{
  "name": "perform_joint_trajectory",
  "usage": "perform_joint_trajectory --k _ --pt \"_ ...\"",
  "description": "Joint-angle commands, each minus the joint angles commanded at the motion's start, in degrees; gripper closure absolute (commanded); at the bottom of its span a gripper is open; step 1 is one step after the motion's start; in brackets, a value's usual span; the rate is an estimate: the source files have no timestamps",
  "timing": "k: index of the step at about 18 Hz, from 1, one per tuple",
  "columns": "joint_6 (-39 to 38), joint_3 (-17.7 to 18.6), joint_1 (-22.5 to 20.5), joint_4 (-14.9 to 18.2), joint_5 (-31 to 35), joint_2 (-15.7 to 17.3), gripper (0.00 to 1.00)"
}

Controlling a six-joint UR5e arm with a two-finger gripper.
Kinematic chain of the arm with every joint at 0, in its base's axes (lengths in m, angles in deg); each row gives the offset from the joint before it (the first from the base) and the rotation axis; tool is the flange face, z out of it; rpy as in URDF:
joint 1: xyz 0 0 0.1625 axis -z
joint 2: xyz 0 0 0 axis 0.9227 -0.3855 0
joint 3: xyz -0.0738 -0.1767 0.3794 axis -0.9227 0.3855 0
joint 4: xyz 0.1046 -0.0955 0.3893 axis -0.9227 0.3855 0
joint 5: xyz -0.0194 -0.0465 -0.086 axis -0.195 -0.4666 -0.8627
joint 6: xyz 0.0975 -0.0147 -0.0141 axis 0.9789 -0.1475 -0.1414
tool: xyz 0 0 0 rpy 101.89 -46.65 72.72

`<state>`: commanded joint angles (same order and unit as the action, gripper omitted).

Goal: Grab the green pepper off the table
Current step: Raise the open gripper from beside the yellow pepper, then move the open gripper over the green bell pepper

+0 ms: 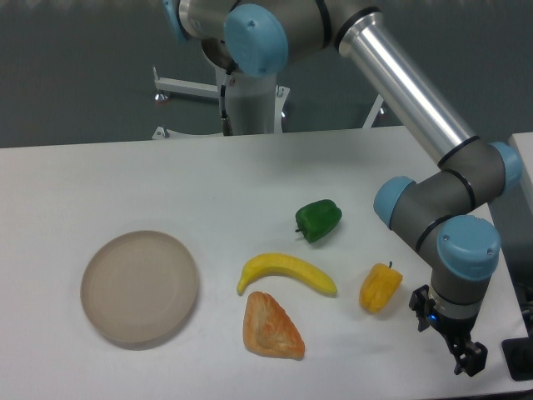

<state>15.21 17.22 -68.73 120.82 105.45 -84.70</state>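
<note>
The green pepper (319,220) lies on the white table (208,183), right of centre, with its short stem pointing left. My gripper (468,362) hangs low over the table's front right corner, well to the right of and nearer than the green pepper, and apart from it. Its dark fingers are seen edge-on, and they are open. Nothing shows between them.
A yellow-orange pepper (380,287) lies between the gripper and the green pepper. A banana (286,272) and an orange pastry-like piece (271,327) lie in front of the green pepper. A round beige plate (140,287) sits at the front left. The arm's base (250,100) stands behind the table.
</note>
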Motion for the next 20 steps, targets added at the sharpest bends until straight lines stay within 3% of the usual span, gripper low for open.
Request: perform_joint_trajectory --k 13,17,20 --pt "-2.46 1.4 0.26 1.23 -0.09 2.1 0.0" --pt "-2.81 8.86 -0.44 2.46 -0.18 7.98 0.0" --pt "-2.55 17.64 -2.45 2.99 -0.18 14.57 0.0"
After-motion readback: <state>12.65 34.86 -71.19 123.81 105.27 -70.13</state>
